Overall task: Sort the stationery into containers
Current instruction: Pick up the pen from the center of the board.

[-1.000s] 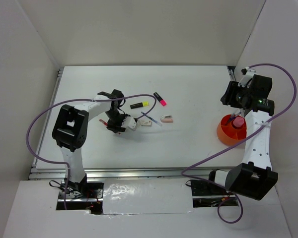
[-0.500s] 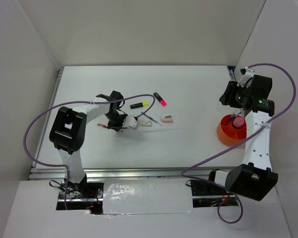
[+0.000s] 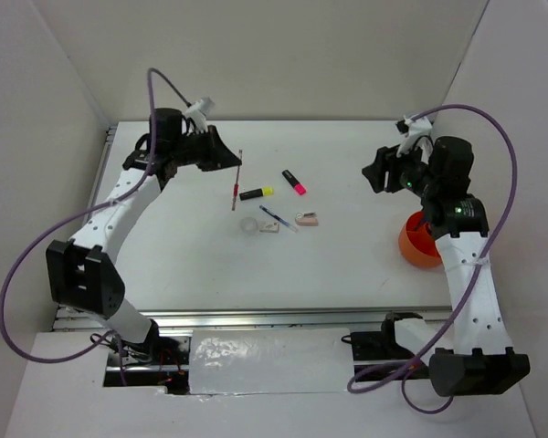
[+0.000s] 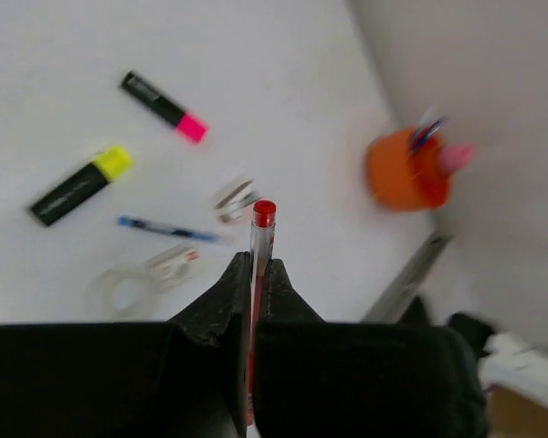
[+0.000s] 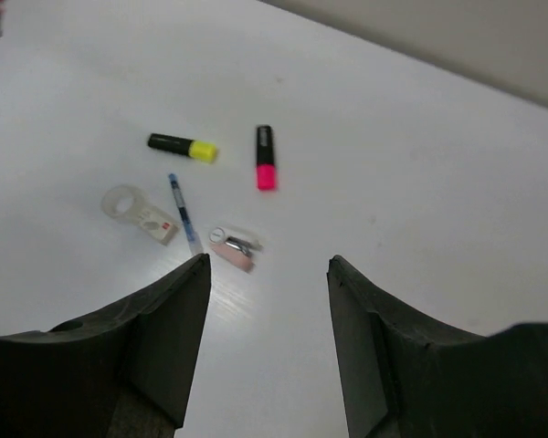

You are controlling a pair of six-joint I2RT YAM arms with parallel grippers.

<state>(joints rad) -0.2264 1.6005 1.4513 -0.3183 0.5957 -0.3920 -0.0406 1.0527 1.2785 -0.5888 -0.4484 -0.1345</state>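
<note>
- Left gripper (image 4: 256,278) is clamped on the thin red pen (image 4: 261,233), lifted over the table's far-left part.
- Right gripper (image 5: 267,274) has its jaws apart and holds nothing, raised over the right side.
- The white table (image 3: 347,265) is boxed in by pale walls.
- The orange cup (image 3: 416,246) sits near the right gripper, well apart from the left.
- The yellow highlighter (image 3: 256,193), pink highlighter (image 3: 294,182), blue pen (image 3: 278,219), tape ring (image 3: 248,224) and eraser (image 3: 307,219) lie mid-table between the grippers.
</note>
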